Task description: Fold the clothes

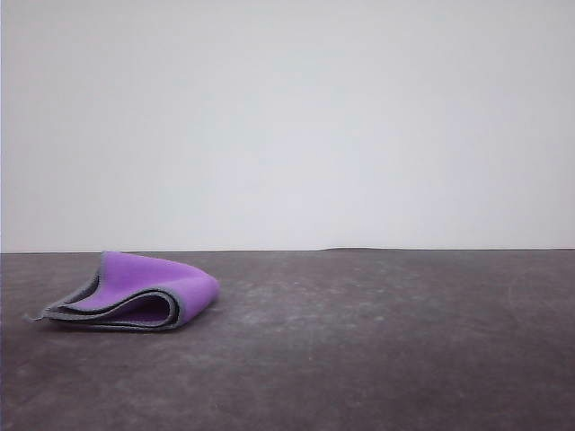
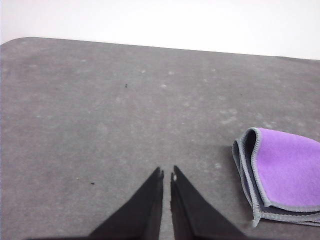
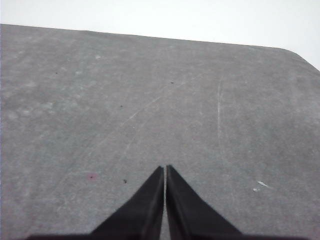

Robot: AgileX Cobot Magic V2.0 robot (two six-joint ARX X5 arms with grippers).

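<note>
Left gripper (image 2: 166,175) closed, cloth (image 1: 144,292) folded

No writing, label, brand, number or sign can be read anywhere in these views.

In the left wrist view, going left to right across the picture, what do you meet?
Bare grey table → left gripper, fingertips nearly together with nothing between them → folded cloth, purple face up, grey stitched edge.
</note>
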